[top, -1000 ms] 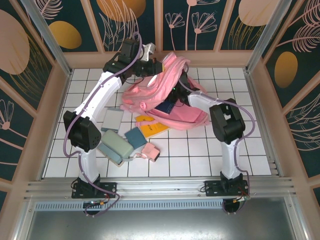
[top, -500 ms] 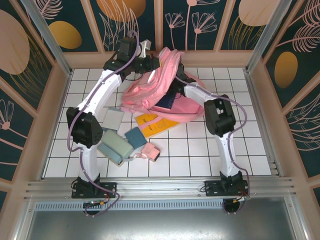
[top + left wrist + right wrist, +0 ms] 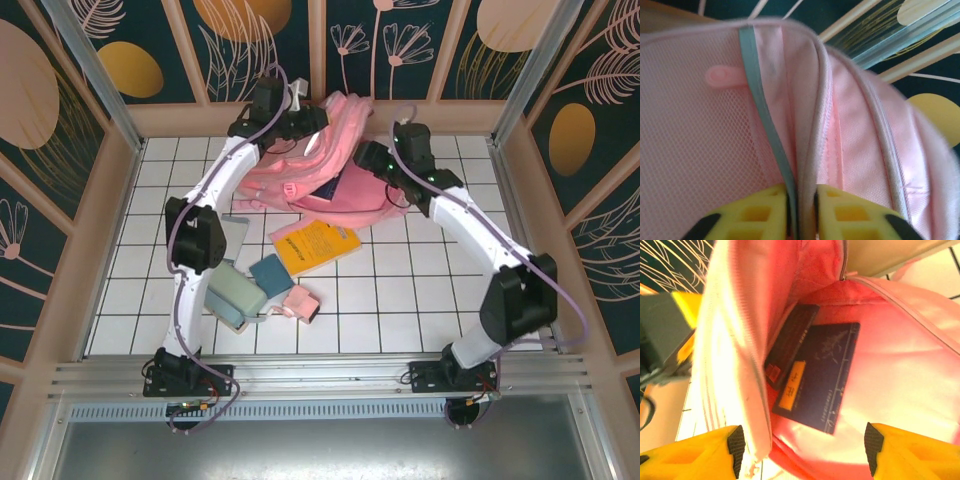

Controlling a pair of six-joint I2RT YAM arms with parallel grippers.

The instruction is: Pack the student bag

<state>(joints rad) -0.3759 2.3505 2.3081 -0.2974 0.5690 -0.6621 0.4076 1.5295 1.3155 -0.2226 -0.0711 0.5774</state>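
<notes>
Okay, student bag [image 3: 350,130] sits far-middle on the desk [image 3: 400,290], mouth lifted open. Yellow book [image 3: 316,245] lies just in front of the bag; dark blue book [image 3: 822,375] inside it. Left pincer [image 3: 801,200] clenched on the bag's rim. Right pincer [image 3: 802,452] released, spread at the bag's mouth.

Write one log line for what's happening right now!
left tool: shut on bag rim | right tool: open at bag mouth | inside: dark blue book | outside: yellow book
</notes>
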